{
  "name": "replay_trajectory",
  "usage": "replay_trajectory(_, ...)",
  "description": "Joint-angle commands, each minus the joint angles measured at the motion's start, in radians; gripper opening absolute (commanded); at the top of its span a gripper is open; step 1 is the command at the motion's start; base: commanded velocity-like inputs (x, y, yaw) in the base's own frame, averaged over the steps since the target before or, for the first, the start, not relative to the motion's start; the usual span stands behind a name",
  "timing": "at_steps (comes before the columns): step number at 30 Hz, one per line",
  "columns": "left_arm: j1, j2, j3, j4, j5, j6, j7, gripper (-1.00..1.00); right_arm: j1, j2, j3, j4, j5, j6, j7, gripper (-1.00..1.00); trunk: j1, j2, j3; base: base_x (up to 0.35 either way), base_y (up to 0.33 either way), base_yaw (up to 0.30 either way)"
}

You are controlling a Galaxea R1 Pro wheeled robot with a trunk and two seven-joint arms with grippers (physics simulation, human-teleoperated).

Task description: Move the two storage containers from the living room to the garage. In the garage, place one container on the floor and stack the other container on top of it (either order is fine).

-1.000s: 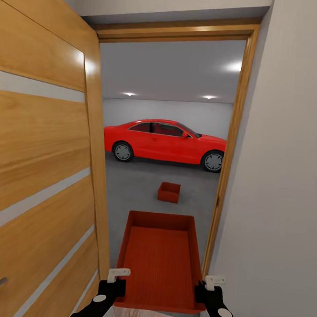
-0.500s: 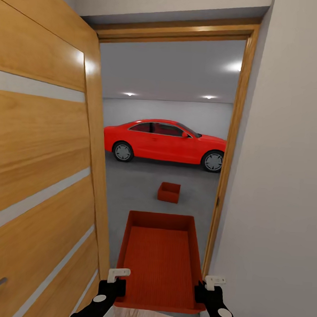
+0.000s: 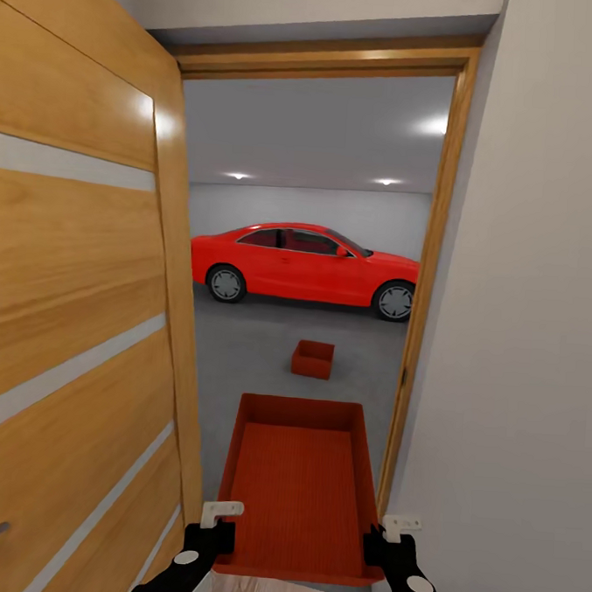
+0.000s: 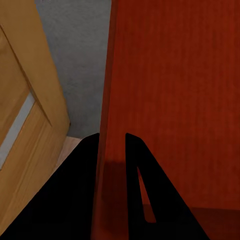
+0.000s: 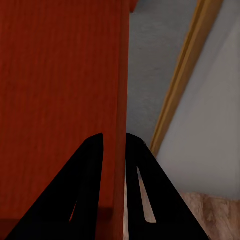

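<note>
Left gripper [image 3: 214, 526] and right gripper [image 3: 388, 538] each pinch a thin side wall of the box [image 3: 300, 489] at lower centre, second box [image 3: 313, 358] mid-frame on the garage floor [image 3: 239, 363]; looks light, stiff, slippery, so two-sided rim grip suits.

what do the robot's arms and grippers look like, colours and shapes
In the head view both arms are black, each with a round white disc near the wrist. The left gripper and right gripper carry off-white blocky tips; in the wrist views the jaws are flat black tapering blades with narrow slots.
</note>
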State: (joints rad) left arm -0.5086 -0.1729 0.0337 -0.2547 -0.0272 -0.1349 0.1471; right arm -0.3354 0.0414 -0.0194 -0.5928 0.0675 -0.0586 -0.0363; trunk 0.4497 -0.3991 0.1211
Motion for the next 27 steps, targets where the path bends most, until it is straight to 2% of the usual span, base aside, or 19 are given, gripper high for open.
replay_trajectory(1, -0.002, -0.002, 0.017, -0.038, -0.003, -0.002, -0.007, -1.0, 0.001, 0.001, 0.029, 0.002, 0.006, -0.003, 0.001, -1.0, 0.0, -0.001, -0.001, 0.0, 0.213, 0.0)
replay_trajectory(27, -0.002, -0.001, 0.017, -0.038, -0.003, -0.002, -0.006, -1.0, 0.001, 0.001, 0.029, 0.002, 0.005, -0.003, 0.001, -1.0, 0.0, -0.001, -0.001, 0.012, 0.018, 0.0)
